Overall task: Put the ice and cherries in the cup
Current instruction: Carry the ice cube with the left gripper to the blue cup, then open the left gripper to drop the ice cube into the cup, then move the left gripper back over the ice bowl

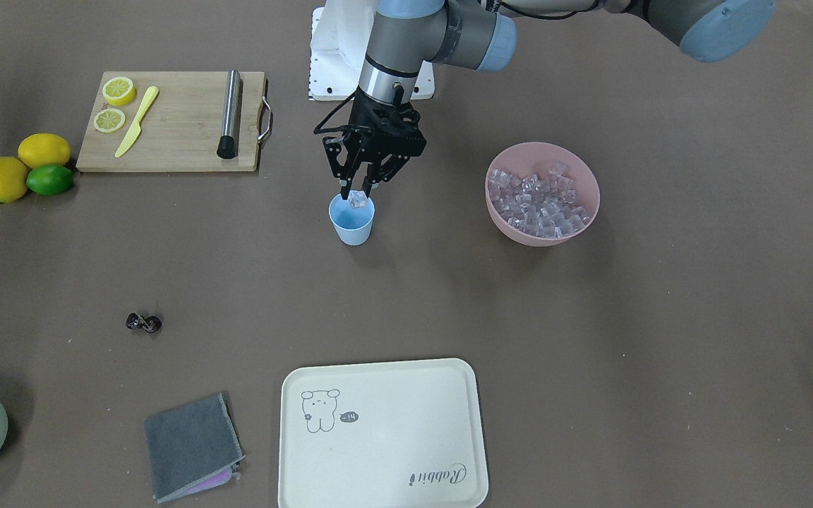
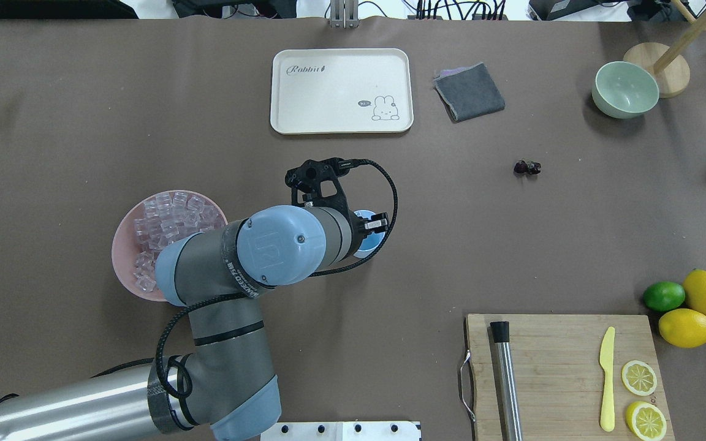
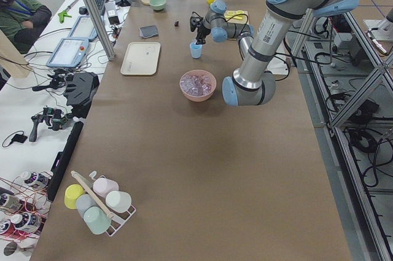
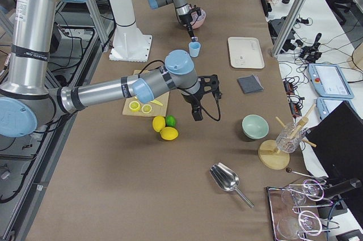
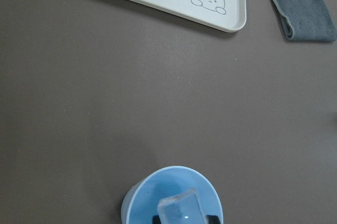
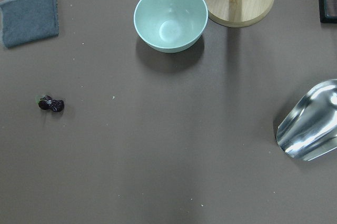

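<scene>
The light blue cup (image 1: 352, 224) stands mid-table. My left gripper (image 1: 357, 192) hangs straight over its mouth, opening to release one clear ice cube (image 1: 358, 200). In the left wrist view that cube (image 5: 180, 211) sits just above the cup (image 5: 145, 197). More ice (image 1: 537, 201) fills the pink bowl (image 1: 593, 204). The dark cherries (image 1: 143, 323) lie alone on the brown table, also in the right wrist view as the cherries (image 6: 51, 104). My right gripper (image 4: 196, 114) shows only in the exterior right view, above the table near the lemons; it is open.
A cutting board (image 1: 173, 134) carries lemon slices, a yellow knife and a metal rod. Two lemons and a lime (image 1: 49, 180) lie beside it. A cream tray (image 1: 378, 451), a grey cloth (image 1: 191, 444), a pale green bowl (image 6: 170, 18) and a metal scoop (image 6: 310, 124) lie farther off.
</scene>
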`<state>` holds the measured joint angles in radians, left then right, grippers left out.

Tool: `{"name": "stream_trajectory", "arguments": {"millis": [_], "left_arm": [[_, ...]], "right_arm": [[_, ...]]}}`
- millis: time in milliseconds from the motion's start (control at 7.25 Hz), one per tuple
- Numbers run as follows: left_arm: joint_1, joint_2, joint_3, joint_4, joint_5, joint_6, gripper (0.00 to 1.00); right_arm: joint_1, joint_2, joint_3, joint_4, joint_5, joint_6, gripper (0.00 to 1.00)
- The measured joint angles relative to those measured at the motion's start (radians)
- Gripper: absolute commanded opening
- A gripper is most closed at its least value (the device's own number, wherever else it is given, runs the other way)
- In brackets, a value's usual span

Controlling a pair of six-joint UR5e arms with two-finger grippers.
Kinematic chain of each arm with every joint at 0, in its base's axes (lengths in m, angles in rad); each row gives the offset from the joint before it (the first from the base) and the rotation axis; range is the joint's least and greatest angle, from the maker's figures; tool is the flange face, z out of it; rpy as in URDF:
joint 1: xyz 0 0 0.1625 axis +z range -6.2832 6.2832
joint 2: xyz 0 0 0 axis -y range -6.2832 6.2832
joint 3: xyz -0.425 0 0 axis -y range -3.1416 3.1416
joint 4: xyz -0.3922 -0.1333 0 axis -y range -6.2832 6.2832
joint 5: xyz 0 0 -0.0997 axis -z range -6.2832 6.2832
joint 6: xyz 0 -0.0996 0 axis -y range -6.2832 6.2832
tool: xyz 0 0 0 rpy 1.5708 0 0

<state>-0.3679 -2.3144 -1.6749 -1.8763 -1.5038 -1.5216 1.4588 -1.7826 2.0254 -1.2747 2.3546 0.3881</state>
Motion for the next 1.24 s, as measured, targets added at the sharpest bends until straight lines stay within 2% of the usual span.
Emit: {"name": "stream_trajectory", "arguments": {"millis": [690,828,1241], "left_arm": [[-0.001,0.010,-0.026,0.005,-0.004,0.015,0.42],[-0.002,0.049,-0.085,0.019,-0.006,0.054,0.42],[-0.019,0.292,-0.365,0.149,-0.028,0.252,0.45]], "right_arm": [[0.000,0.000,0.000,0.000,0.000,0.000,1.00],[0.000,0.000,0.000,0.000,0.000,0.000,1.00],[0.000,0.000,0.000,0.000,0.001,0.001,1.00]]}}
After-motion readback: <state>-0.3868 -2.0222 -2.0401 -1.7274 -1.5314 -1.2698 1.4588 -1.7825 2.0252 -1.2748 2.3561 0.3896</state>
